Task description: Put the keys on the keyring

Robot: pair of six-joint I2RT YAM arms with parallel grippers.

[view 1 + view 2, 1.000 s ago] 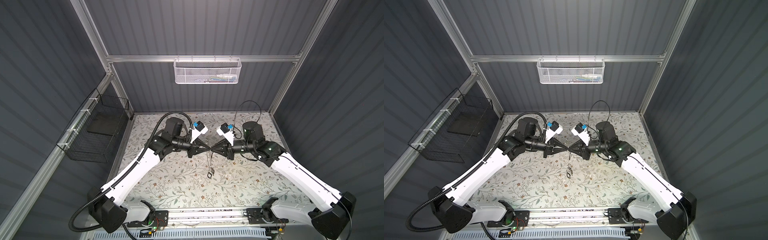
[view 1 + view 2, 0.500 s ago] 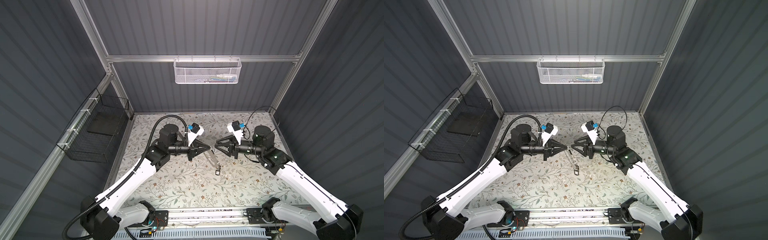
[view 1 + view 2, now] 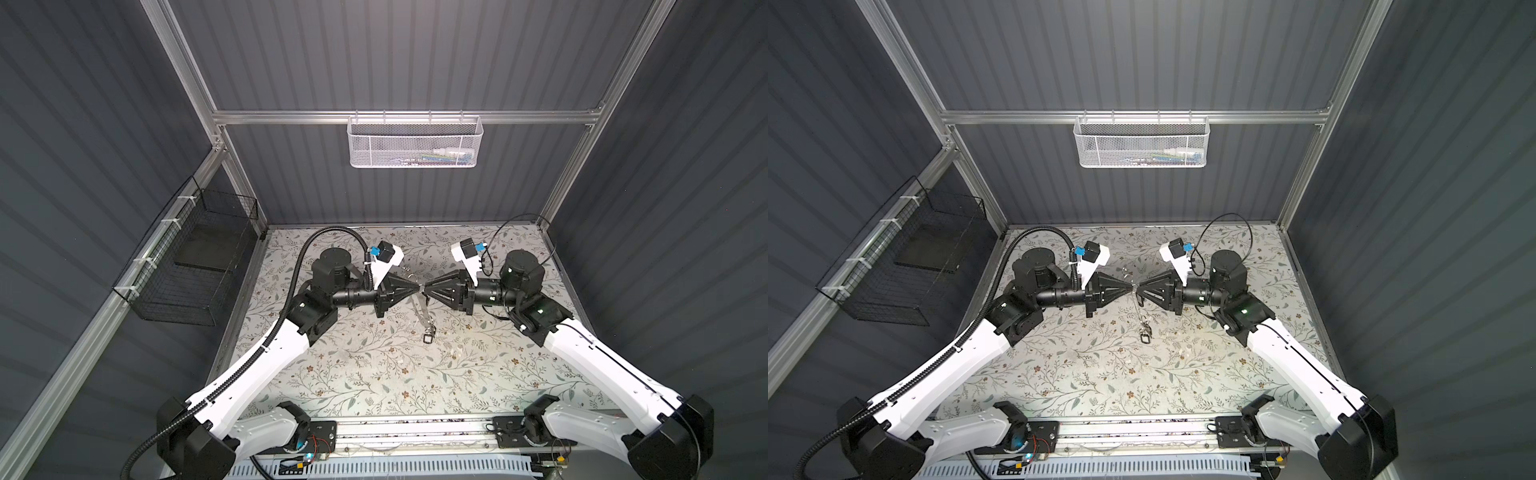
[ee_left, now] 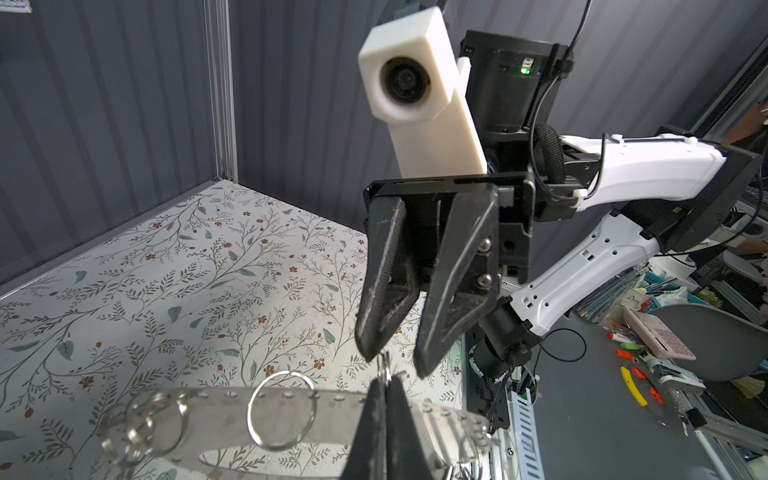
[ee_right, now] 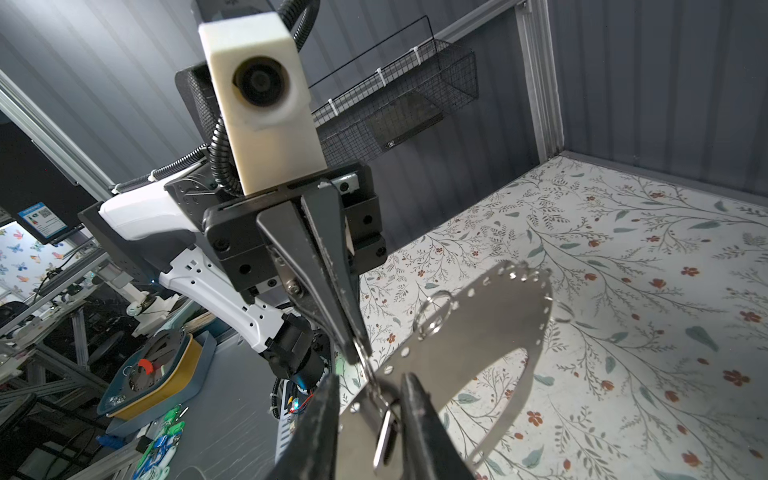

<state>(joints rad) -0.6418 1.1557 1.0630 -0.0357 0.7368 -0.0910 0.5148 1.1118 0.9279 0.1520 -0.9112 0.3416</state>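
Meeting tip to tip above the middle of the floral tabletop [image 3: 374, 374], the two arms hold the scene's centre, where the keyring [image 3: 422, 307] [image 3: 1140, 309], a flat grey metal plate, hangs on edge in the air in both top views. The left gripper [image 3: 417, 288] [image 3: 1130, 288] is clenched on the plate's rim; the left wrist view shows its fingers pressed together on the metal [image 4: 384, 382]. Facing it, the right gripper [image 3: 426, 289] [image 3: 1139, 289] stands with jaws a little apart, straddling a small ring [image 4: 384, 363] on the same stretch of rim, right beside the left gripper's tips [image 5: 357, 353]. The gap between its fingers is plain in the right wrist view [image 5: 370, 378], and nothing looks pinched there. More split rings [image 4: 133, 434] sit along the keyring's pierced edge [image 4: 332, 419] [image 5: 490, 324]. A square loop, small and black, dangles from the plate's lower end over mid-tabletop; whether it touches the surface cannot be told.
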